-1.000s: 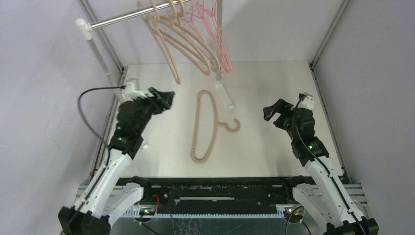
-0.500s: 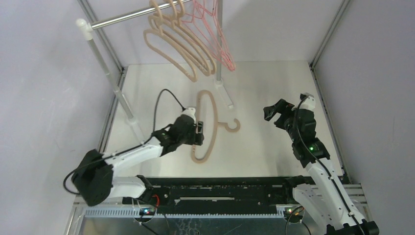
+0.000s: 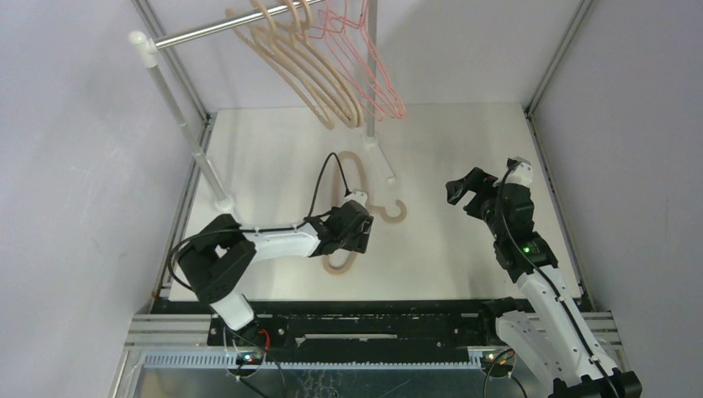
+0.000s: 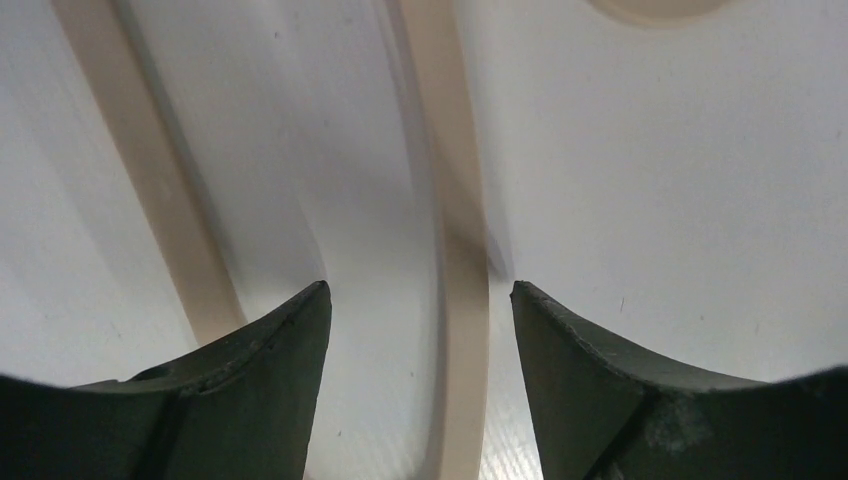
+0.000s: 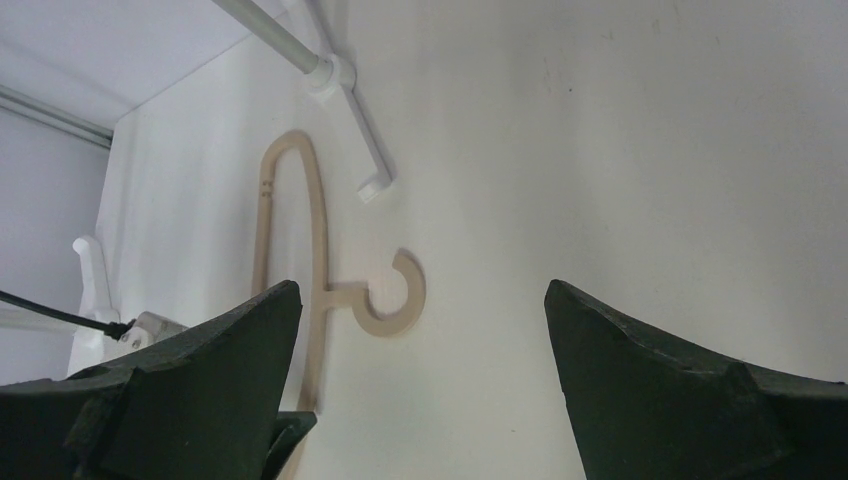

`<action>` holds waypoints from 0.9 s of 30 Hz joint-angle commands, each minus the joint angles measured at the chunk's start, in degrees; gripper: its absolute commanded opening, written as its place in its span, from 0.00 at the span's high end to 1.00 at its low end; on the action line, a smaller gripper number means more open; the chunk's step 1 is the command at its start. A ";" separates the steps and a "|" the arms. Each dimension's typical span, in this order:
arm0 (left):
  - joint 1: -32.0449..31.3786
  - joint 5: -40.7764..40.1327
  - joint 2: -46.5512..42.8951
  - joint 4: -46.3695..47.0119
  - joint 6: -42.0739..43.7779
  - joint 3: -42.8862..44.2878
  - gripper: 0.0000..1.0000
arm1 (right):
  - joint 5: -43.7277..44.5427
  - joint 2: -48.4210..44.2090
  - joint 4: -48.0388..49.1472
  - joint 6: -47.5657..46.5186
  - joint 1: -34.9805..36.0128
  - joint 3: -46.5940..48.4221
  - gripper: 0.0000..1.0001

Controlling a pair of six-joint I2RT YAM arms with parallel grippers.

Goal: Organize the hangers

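Left pincer (image 4: 418, 300) moved — straddling hanger (image 4: 462, 330).

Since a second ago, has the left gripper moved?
Yes. The left gripper swung right, away from the white rack post, and now sits over the beige plastic hanger lying on the table.

Both arms are the same build: white link shells, black joint housings. The left arm (image 3: 273, 242) has a black cable loop (image 3: 325, 170) coming off the wrist. The right arm (image 3: 547, 290) has a green LED (image 3: 526, 248) lit on a black joint and a white wrist cap (image 3: 520, 168). The left gripper (image 4: 420, 300) fingers (image 4: 260, 400) are dark matte, wedge-shaped, with scuffed edges.
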 commanded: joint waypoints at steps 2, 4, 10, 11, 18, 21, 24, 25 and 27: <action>-0.09 -3.03 3.78 3.58 1.62 3.41 0.29 | 0.82 0.72 1.46 -0.73 -0.24 0.01 0.00; -0.09 -3.24 5.25 4.14 1.62 3.60 0.31 | 0.79 0.95 1.58 -0.71 -0.18 -0.14 0.00; -1.09 -3.11 9.23 4.45 2.34 2.48 0.63 | 1.08 0.92 1.78 -0.84 -0.28 -0.41 0.00; -1.26 -3.12 9.76 4.56 2.34 2.12 0.70 | 1.07 0.87 1.79 -0.74 -0.28 -0.49 0.00; -1.65 -2.24 7.91 6.08 1.73 -2.39 1.00 | 0.92 0.56 2.38 -0.37 -0.33 -1.36 0.00; -1.63 -3.09 1.73 4.98 2.07 -4.65 1.00 | 0.89 0.80 2.59 -0.38 -0.29 -1.38 0.00; -1.58 -4.54 -7.11 1.69 2.30 -5.92 1.00 | 0.61 1.14 3.32 -0.07 -0.27 -1.50 0.00; -1.58 -5.28 -10.15 0.27 2.14 -5.81 1.00 | 0.45 1.25 3.63 0.03 -0.27 -1.63 0.00; -1.46 -7.28 -15.84 -2.53 1.73 -5.25 1.00 | -0.05 1.70 4.11 0.20 -0.28 -1.66 0.00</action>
